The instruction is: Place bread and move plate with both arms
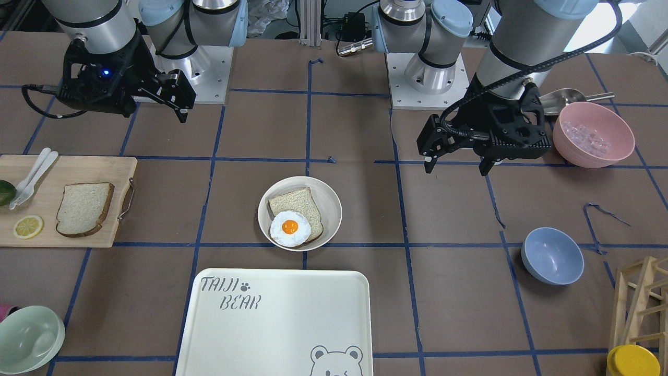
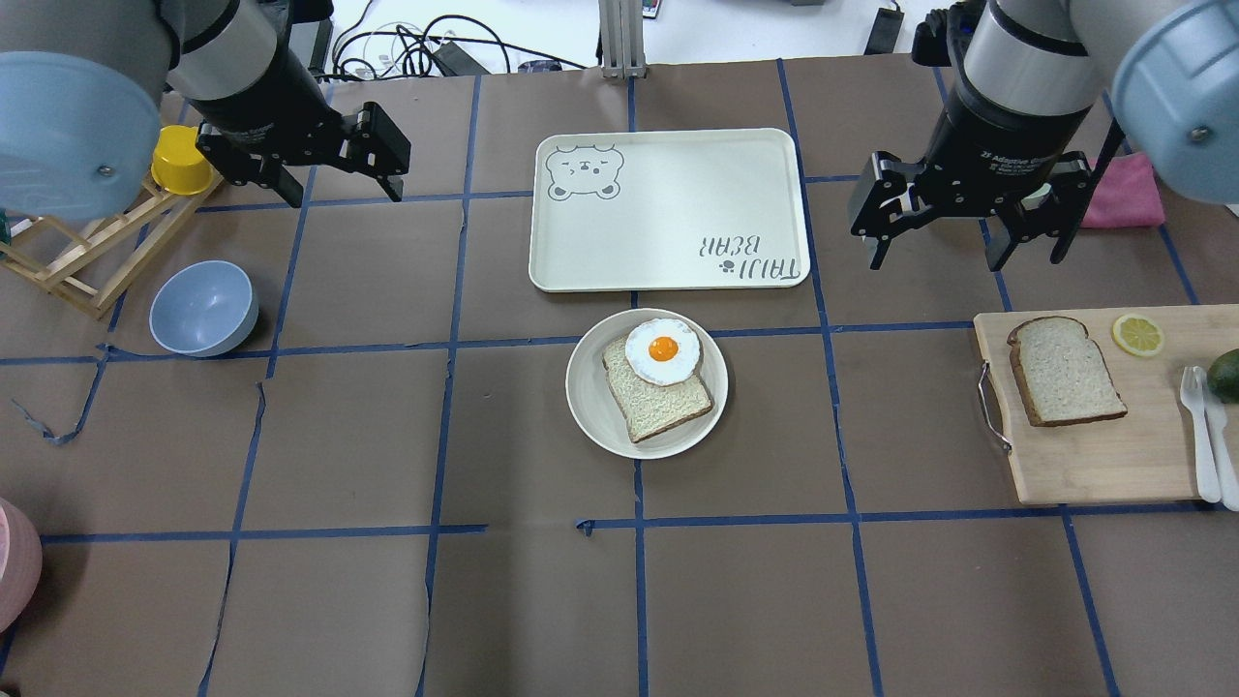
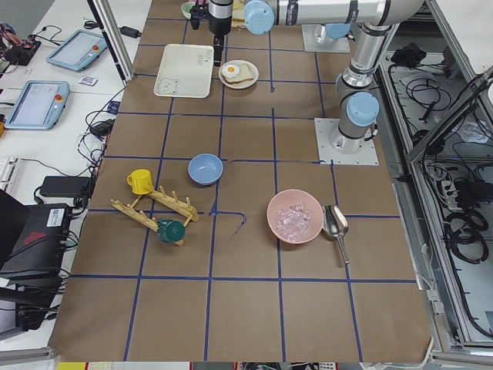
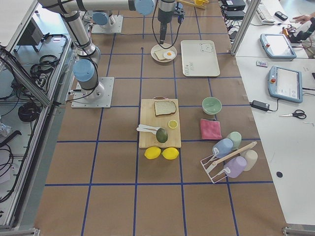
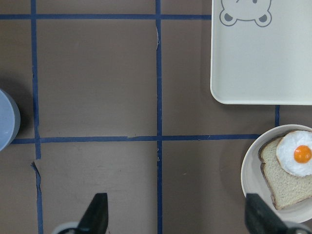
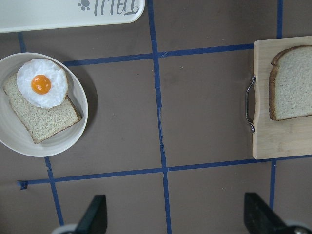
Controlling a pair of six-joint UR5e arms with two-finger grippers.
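Note:
The bread (image 1: 84, 209), a dark-crusted slice, lies on a wooden cutting board (image 1: 78, 169); it also shows in the overhead view (image 2: 1065, 371) and the right wrist view (image 6: 292, 83). The round cream plate (image 1: 332, 209) sits mid-table (image 2: 586, 387) and holds a lighter slice topped with a fried egg (image 1: 290, 228). My right gripper (image 2: 937, 261) is open and empty, hovering between the plate and the board. My left gripper (image 2: 344, 194) is open and empty, hovering left of the tray, away from the plate (image 5: 248, 170).
The bear-print tray (image 2: 668, 208) lies just beyond the plate. The board also carries a lemon slice (image 2: 1137, 335), an avocado and white cutlery (image 2: 1205, 426). A blue bowl (image 2: 203, 308), a wooden rack with a yellow cup (image 2: 181, 160), a pink bowl (image 1: 593, 134) and a green bowl (image 1: 28, 339) stand around.

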